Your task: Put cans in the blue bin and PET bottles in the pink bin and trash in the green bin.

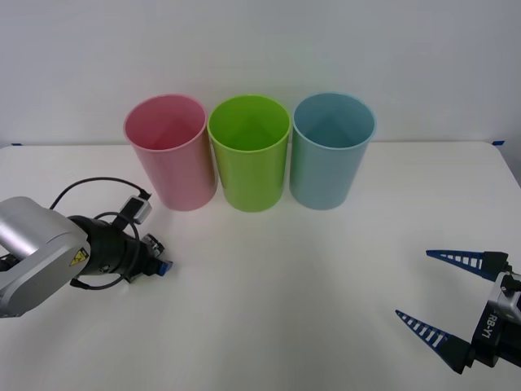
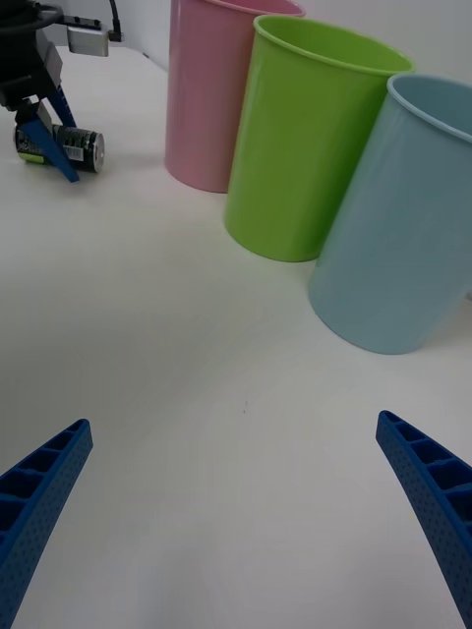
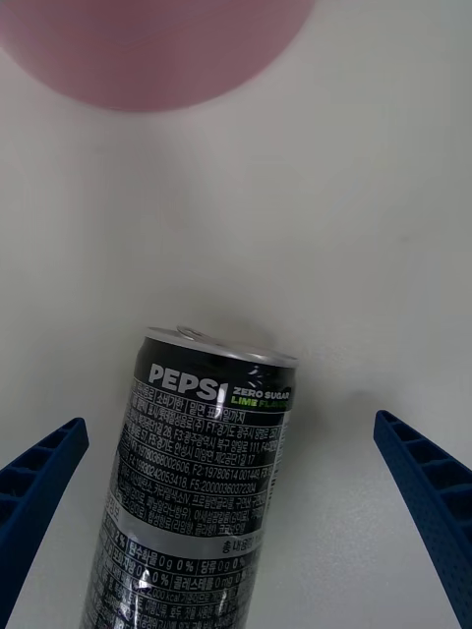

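A small black Pepsi can (image 3: 197, 482) lies on its side on the white table, its silver end toward the pink bin (image 3: 147, 49). My left gripper (image 3: 230, 423) is open, low over the can with one finger on each side, neither touching it. The right wrist view also shows the can (image 2: 87, 149) between the fingers of the left gripper (image 2: 49, 147). In the front view the left gripper (image 1: 159, 265) sits front-left of the pink bin (image 1: 171, 151). The green bin (image 1: 249, 151) and blue bin (image 1: 332, 151) stand beside it. My right gripper (image 1: 417, 285) hangs open and empty at the front right.
The three bins stand upright in a close row at the back of the table (image 1: 285, 285), against a white wall. A black cable (image 1: 89, 186) loops over the left wrist. The table's right edge lies near the right arm.
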Tool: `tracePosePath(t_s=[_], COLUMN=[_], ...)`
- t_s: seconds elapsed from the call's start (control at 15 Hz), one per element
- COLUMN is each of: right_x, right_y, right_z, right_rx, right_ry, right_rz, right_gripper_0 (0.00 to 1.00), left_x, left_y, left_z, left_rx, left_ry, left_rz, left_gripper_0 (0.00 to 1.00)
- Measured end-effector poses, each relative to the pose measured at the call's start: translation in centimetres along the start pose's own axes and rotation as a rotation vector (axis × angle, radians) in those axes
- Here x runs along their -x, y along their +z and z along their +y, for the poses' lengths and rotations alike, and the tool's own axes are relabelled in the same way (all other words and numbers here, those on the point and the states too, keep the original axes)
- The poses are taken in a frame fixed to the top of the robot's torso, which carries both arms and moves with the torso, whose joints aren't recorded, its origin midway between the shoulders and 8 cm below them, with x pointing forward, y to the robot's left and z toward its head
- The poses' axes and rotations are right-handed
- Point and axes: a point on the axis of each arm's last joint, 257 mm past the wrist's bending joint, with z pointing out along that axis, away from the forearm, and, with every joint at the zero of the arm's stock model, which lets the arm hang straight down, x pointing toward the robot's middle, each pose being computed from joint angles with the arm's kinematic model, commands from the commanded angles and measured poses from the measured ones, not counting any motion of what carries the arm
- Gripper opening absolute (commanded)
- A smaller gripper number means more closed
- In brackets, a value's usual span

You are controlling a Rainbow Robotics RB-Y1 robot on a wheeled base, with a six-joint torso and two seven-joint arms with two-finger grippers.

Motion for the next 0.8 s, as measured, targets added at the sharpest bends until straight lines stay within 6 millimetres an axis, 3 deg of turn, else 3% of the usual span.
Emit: tracePosePath(t_s=[0.73, 0.8], right_x=[0.0, 0.0], right_y=[0.0, 0.0], right_z=[0.0, 0.0], right_rx=[0.000, 0.000], right_ry=[0.000, 0.000], right_rz=[0.000, 0.000], right_gripper_0=[1.00, 1.00], left_x=[-0.5, -0.5], left_y=[1.6, 1.7], left_z=[0.6, 0.6], left_rx=[0.020, 0.022], left_ry=[-0.034, -0.034], left_rz=[0.024, 0.024], left_gripper_0=[1.00, 0.85])
